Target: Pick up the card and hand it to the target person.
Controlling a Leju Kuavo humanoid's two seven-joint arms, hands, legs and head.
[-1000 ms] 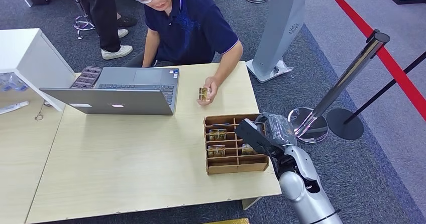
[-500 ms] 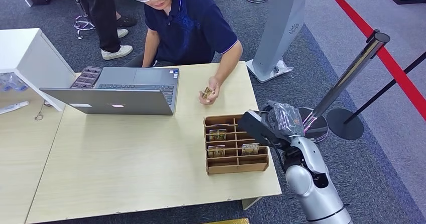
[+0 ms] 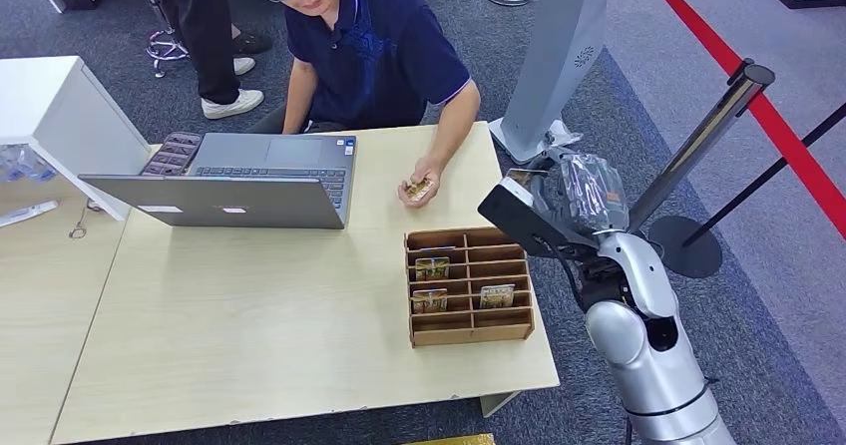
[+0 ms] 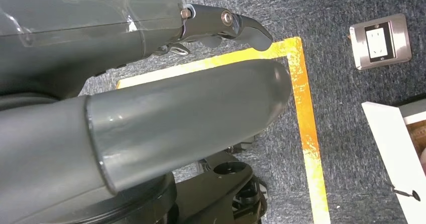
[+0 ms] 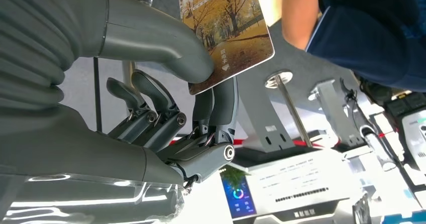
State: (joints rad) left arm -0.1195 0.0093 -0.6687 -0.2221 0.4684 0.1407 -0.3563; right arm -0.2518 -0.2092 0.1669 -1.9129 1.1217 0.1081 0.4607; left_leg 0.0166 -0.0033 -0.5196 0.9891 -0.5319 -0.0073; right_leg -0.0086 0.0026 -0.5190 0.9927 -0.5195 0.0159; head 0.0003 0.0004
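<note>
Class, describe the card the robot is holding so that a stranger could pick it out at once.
Start at the wooden divider box on the table; just beyond its far right corner is the right robot hand. It pinches an autumn-tree card, lifted clear while other cards sit in slots.

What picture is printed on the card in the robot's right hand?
Golden autumn trees on the card, clearest in the right wrist view.

Right hand (image 3: 529, 216): lifted up and away from the wooden box (image 3: 467, 285).
Card (image 5: 228, 30): carried up, pinched by thumb and fingers (image 5: 221, 101).
</note>
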